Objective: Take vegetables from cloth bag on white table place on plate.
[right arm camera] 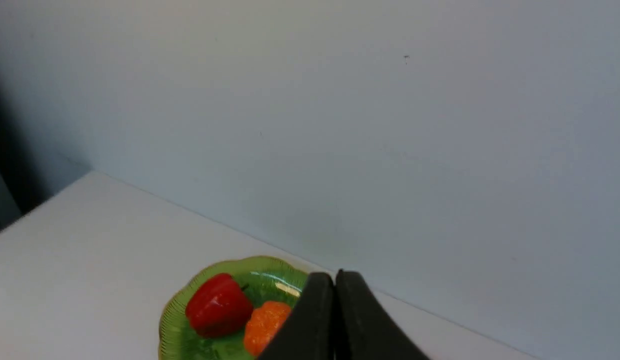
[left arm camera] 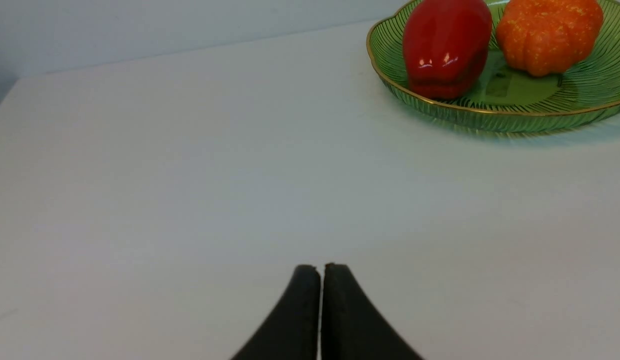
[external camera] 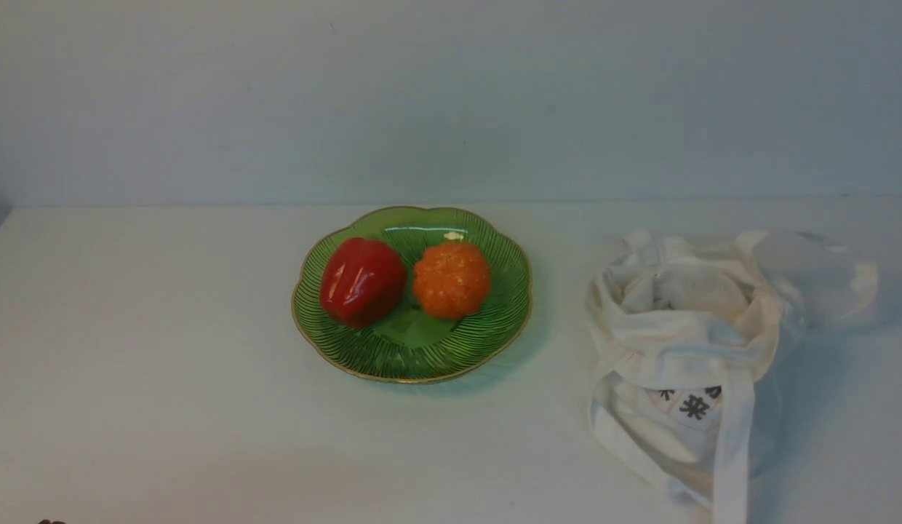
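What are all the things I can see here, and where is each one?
red bell pepper: one, glossy red, lying on the plate's left side
orange bumpy ball: one, orange, on the plate just right of the pepper
green plate: one, translucent green with a gold scalloped rim, near the middle of the table
cloth bag: one, white with black printed characters, crumpled on the table to the right of the plate, straps trailing toward the near edge
white table: one, white, under everything
wall: one, pale grey, behind the table
left gripper: one, black, fingers closed together, empty, above bare table and apart from the plate
right gripper: one, black, fingers closed together, empty
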Robot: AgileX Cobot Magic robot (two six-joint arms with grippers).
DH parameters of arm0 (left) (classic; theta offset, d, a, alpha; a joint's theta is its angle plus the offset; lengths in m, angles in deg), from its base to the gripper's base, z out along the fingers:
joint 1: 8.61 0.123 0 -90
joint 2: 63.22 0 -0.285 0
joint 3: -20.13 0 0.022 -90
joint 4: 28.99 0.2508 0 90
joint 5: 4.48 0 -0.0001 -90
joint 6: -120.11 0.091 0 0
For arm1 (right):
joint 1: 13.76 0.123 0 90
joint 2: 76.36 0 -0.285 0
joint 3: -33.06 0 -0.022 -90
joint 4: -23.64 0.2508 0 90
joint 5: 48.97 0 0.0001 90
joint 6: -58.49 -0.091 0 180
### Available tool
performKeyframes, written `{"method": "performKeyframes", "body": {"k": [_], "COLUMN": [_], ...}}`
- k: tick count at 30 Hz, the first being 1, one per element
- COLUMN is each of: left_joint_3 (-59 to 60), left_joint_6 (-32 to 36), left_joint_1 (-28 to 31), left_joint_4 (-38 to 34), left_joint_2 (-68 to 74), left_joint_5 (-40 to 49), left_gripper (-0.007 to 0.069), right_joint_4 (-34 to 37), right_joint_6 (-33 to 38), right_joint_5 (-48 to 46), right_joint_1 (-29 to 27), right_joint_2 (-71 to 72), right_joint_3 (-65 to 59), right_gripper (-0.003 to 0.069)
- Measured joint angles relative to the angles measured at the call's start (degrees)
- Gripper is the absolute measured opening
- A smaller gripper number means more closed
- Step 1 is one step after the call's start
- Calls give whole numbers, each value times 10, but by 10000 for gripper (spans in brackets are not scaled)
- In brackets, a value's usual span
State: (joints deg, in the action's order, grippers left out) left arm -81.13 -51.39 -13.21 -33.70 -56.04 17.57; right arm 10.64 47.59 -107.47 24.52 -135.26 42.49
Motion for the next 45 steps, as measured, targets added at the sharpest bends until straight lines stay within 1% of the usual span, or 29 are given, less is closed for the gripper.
{"method": "performKeyframes", "body": {"k": [1,5,7,13,17,27,31,34,35,36,40,41,42,43,45], "left_joint_3": [0,0,0,0,0,0,0,0,0,0,0,0,0,0,0], "left_joint_6": [0,0,0,0,0,0,0,0,0,0,0,0,0,0,0], "left_joint_1": [0,0,0,0,0,0,0,0,0,0,0,0,0,0,0], "left_joint_4": [0,0,0,0,0,0,0,0,0,0,0,0,0,0,0], "left_joint_2": [0,0,0,0,0,0,0,0,0,0,0,0,0,0,0], "left_joint_5": [0,0,0,0,0,0,0,0,0,0,0,0,0,0,0], "left_gripper": [-8,-8,-8,-8,-8,-8,-8,-8,-8,-8,-8,-8,-8,-8,-8], "right_joint_4": [0,-1,1,34,47,40,37,38,38,38,38,38,38,38,38], "right_joint_6": [-27,-54,-56,-57,-57,-52,-34,-30,-30,-29,-28,-28,-27,-27,-27], "right_joint_5": [77,230,283,333,338,339,362,406,409,425,458,459,469,469,470], "right_joint_1": [0,0,0,0,0,0,-8,-68,-72,-103,-192,-197,-246,-250,-295], "right_joint_2": [74,211,253,336,355,355,363,387,388,401,445,447,473,475,500], "right_joint_3": [-96,-272,-331,-464,-512,-533,-549,-590,-593,-617,-702,-702,-757,-762,-830], "right_gripper": [-14,-15,-15,-15,-15,-15,-15,-15,-15,-15,-15,-15,-15,-15,-15]}}
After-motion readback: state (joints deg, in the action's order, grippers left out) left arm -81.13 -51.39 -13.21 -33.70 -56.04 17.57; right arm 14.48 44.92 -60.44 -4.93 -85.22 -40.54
